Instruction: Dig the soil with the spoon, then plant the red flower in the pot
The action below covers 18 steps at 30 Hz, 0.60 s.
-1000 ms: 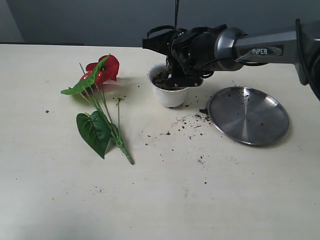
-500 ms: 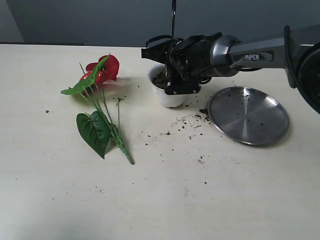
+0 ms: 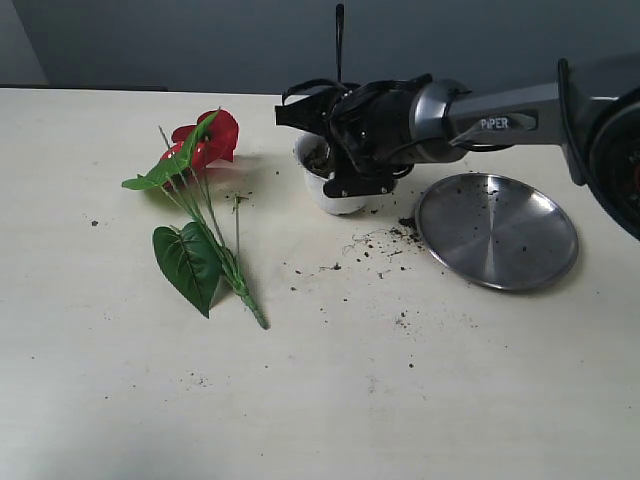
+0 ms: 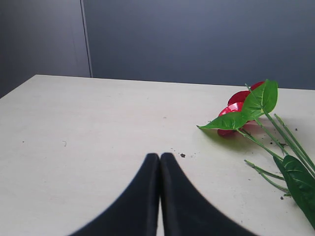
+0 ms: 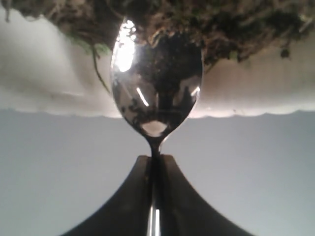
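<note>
The white pot (image 3: 330,196) stands at mid-table with dark soil (image 3: 318,158) inside. My right gripper (image 3: 350,165) hangs over its rim, shut on the spoon (image 5: 156,88). The spoon's shiny bowl rests at the soil (image 5: 231,24) in the pot (image 5: 49,83), and its thin handle (image 3: 339,40) sticks up above the gripper. In the right wrist view the right gripper (image 5: 155,157) clamps the spoon's neck. The red flower (image 3: 210,138) lies flat on the table left of the pot, and in the left wrist view the flower (image 4: 238,105) lies beyond my empty, shut left gripper (image 4: 159,155).
A round steel plate (image 3: 497,232) with soil specks lies right of the pot. Loose soil crumbs (image 3: 385,240) are scattered on the table between pot and plate. The flower's big green leaf (image 3: 188,262) and stems stretch toward the front.
My right arm has shifted a little to the left over the pot, carrying the spoon with it. The flower, plate and left gripper have stayed put.
</note>
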Each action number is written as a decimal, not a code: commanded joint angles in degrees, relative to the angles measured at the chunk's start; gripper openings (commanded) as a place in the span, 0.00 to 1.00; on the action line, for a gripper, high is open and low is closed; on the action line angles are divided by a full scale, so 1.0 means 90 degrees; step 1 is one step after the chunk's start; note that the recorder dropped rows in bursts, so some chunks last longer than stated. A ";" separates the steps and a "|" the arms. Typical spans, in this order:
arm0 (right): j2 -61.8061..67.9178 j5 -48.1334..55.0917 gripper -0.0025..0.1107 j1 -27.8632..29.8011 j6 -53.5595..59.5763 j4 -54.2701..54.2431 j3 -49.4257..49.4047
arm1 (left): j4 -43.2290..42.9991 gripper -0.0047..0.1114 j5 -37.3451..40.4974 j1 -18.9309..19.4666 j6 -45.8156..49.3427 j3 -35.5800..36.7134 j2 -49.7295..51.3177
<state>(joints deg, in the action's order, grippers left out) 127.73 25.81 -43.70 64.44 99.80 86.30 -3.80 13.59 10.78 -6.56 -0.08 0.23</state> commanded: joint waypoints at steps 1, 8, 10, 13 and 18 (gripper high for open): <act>-0.0071 0.0173 0.02 -0.0038 0.0030 0.0017 -0.0253 | -0.0004 0.05 -0.0033 0.0004 -0.0041 0.0009 -0.0026; -0.0265 0.0165 0.02 -0.0154 0.0030 0.0017 -0.0293 | -0.0004 0.05 -0.0033 0.0004 -0.0041 0.0009 -0.0026; -0.0324 0.0165 0.02 -0.0178 0.0030 0.0017 -0.0293 | -0.0004 0.05 -0.0033 0.0004 -0.0041 0.0009 -0.0026; -0.0381 0.0204 0.02 -0.0217 0.0006 0.0017 -0.0293 | -0.0004 0.05 -0.0033 0.0004 -0.0041 0.0009 -0.0026; -0.0487 0.0267 0.02 -0.0273 0.0006 0.0017 -0.0293 | -0.0004 0.05 -0.0033 0.0004 -0.0041 0.0009 -0.0026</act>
<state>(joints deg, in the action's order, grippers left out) 124.65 27.55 -45.81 64.32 99.80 83.91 -3.80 13.59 10.78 -6.56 -0.08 0.23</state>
